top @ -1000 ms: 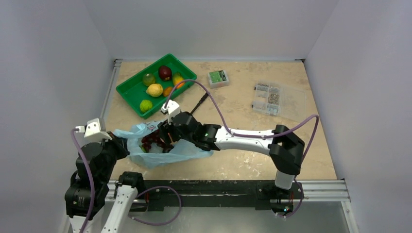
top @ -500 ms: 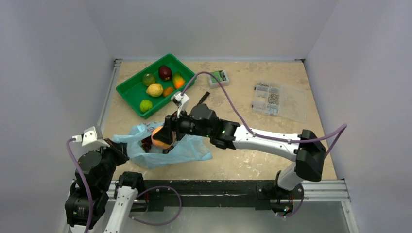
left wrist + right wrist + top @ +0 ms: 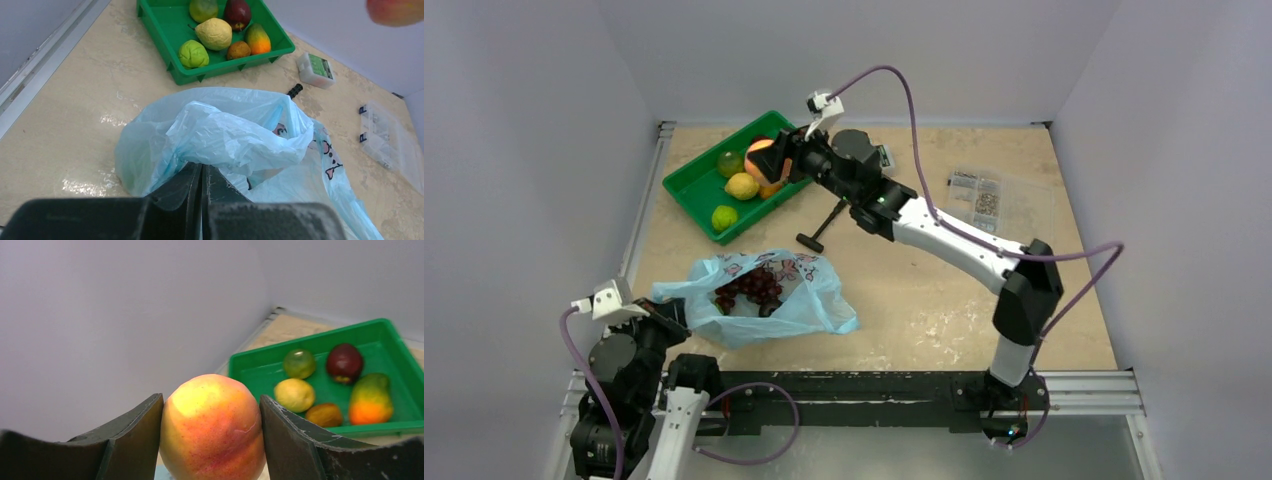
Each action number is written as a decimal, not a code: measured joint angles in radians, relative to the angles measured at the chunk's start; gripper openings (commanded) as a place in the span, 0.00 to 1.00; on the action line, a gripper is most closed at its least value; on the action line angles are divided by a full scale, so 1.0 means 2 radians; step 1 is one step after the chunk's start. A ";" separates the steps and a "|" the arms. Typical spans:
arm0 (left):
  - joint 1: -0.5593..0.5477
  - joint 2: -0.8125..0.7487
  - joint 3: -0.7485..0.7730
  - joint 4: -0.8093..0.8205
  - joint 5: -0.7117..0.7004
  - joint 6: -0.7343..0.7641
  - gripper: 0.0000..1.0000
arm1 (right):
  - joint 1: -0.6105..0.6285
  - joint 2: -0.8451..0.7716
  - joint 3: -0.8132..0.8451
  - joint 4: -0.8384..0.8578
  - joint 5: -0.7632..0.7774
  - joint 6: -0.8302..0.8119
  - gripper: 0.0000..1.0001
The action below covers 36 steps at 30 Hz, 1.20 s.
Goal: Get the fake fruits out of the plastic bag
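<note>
The light-blue plastic bag [image 3: 809, 305] lies on the table near the left arm, its mouth open upward. A dark purple grape bunch [image 3: 749, 288] shows inside it. My left gripper [image 3: 671, 313] is shut on the bag's near-left edge; in the left wrist view the film [image 3: 235, 132] bunches just past its closed fingertips [image 3: 202, 169]. My right gripper [image 3: 774, 163] hangs above the green tray [image 3: 686, 192], shut on a pink-orange peach [image 3: 757, 157]. In the right wrist view the peach [image 3: 212, 427] fills the gap between both fingers [image 3: 287, 435].
The tray [image 3: 165, 30] holds a lemon [image 3: 742, 185], two green fruits [image 3: 724, 217], a dark red one [image 3: 238, 12], a mango-like one [image 3: 258, 40] and a small brown one [image 3: 239, 49]. A black tool [image 3: 822, 225], a small labelled box [image 3: 316, 70] and a clear parts box [image 3: 989, 205] lie beyond.
The right arm lifted the peach out of the bag and carried it up and away to above the tray. The bag's mouth now shows the grapes. The left gripper kept its hold.
</note>
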 measured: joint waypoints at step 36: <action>0.027 -0.025 -0.013 0.020 0.041 0.001 0.00 | -0.059 0.563 0.468 0.057 0.080 -0.027 0.91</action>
